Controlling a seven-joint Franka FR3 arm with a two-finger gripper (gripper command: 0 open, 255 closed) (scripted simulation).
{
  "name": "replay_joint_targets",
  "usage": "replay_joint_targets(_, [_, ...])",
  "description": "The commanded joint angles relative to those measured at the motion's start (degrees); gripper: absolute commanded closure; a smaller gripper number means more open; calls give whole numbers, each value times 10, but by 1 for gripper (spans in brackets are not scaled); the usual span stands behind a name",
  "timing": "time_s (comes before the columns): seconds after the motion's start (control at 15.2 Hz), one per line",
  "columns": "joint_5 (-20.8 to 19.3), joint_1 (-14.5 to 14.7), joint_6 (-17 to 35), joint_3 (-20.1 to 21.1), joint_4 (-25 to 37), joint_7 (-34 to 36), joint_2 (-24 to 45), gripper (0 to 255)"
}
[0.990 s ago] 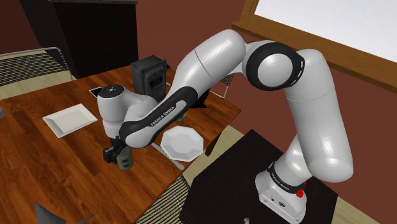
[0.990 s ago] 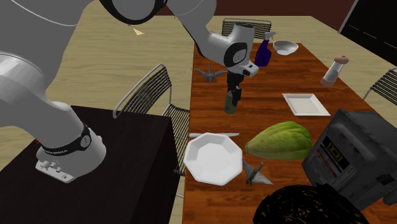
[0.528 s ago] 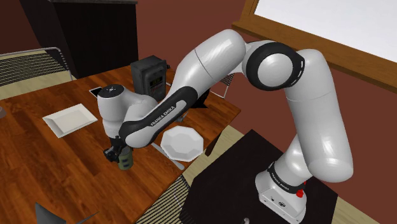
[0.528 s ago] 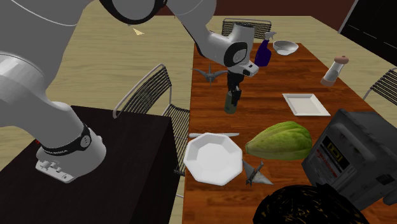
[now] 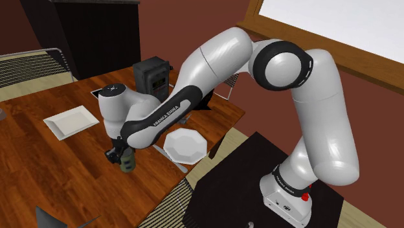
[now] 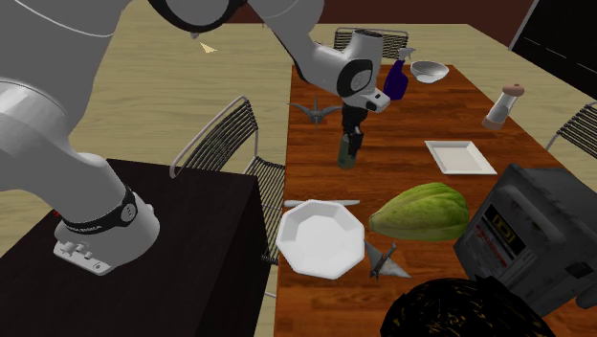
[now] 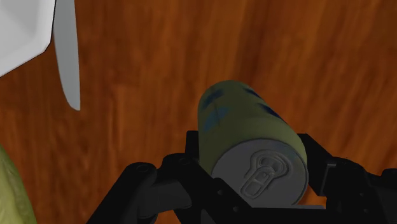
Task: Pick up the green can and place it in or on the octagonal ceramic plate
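Grasp looks done: gripper (image 7: 254,151) fingers clamped on the upright olive-green cylindrical can (image 7: 238,114), at brown wooden bench (image 5: 58,175) level; lift unconfirmed. Left: carry to the white octagonal plate (image 5: 184,144), 3 o'clock of the can in shoulder view, then release.

Home dining room. Long wooden tabletop (image 6: 411,182) laid as for meal: octagonal plate (image 6: 320,237) with knife (image 6: 320,203) just beside it, square plate (image 6: 459,156), bowl (image 6: 429,70), pepper mill (image 6: 504,105). Green melon-like fruit (image 6: 421,213) and blue spray bottle (image 6: 395,78) also on tabletop. Wire-backed chairs (image 6: 215,134) drawn up along side and at far end. Dark red wall (image 5: 194,26), wood-framed window (image 5: 336,26), pale floor (image 6: 163,86).
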Motion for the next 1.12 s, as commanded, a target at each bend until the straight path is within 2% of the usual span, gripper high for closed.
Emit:
replay_joint_targets(0.0, [4, -3, -9, 4, -3, -2, -12, 255])
replay_joint_targets(0.86, [31, -19, -67, 27, -7, -18, -76, 255])
replay_joint_targets(1.06, [43, -57, -37, 33, -85, -42, -127, 255])
